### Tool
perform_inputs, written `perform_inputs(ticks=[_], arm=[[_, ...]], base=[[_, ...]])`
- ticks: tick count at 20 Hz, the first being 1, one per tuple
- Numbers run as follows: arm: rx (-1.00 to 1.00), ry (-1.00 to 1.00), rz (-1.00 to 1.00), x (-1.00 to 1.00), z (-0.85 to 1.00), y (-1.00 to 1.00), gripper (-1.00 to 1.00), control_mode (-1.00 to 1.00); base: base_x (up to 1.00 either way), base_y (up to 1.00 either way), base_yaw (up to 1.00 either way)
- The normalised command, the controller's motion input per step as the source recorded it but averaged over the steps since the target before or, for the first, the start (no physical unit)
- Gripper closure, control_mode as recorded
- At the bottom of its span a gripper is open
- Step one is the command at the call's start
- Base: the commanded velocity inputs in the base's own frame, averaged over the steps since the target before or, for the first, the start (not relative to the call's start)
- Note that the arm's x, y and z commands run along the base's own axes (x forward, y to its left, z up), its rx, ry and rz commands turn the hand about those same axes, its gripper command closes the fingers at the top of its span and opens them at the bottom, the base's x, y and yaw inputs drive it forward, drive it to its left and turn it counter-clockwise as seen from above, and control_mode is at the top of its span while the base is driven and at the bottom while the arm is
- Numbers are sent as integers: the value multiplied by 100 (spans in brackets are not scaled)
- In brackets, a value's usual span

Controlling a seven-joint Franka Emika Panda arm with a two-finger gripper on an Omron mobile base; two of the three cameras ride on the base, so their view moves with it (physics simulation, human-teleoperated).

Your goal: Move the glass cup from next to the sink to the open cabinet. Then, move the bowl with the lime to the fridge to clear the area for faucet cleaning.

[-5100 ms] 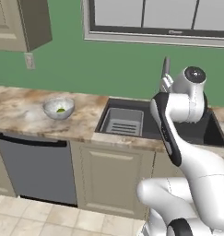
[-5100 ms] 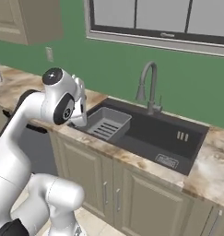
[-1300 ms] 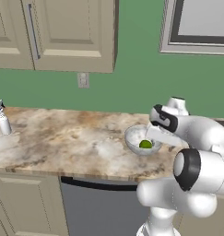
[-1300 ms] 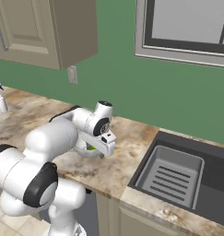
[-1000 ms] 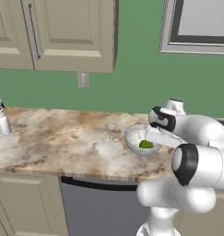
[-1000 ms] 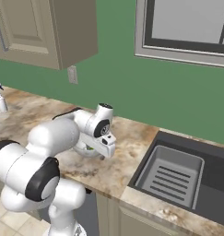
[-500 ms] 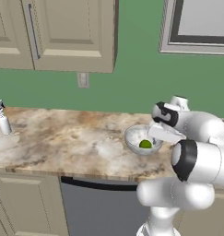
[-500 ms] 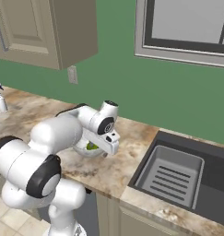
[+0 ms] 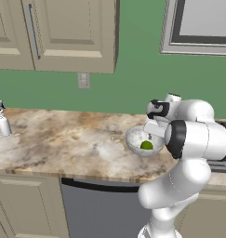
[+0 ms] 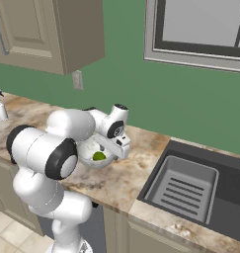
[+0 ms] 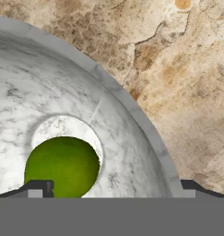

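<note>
Jaws (image 11: 109, 193) have stayed at about the same height at the bowl (image 11: 85, 115) over the last second, straddling its near wall with the lime (image 11: 61, 166) just inside, bowl resting on the tabletop (image 9: 63, 139); closure cannot be told, fridge transfer pending.

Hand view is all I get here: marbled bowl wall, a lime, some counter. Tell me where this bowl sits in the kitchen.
Observer: The bowl sits on the marbled counter, under the green wall, above a dark grey appliance front.
Operator: Give me the sink's position too.
Observer: In the right base view the sink lies to the right of the bowl, with bare counter between them.
Operator: Report what else stands on that counter.
Observer: A small spray bottle stands at the far left in the left base view, well away from the bowl.
Operator: Say how the hand sits.
Observer: The gripper hangs over the bowl's sink-side rim, with the lime inside the bowl.
</note>
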Motion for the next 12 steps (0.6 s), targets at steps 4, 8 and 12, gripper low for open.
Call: perform_inputs(ticks=[4, 8, 12], arm=[[0, 0, 0, 3, -45, 0, 100, -100], [0, 0, 0, 0, -7, 0, 100, -100], [0, -3, 0, -6, 15, 0, 100, -100]], base=[[0, 0, 0], [0, 0, 0], [0, 0, 0]])
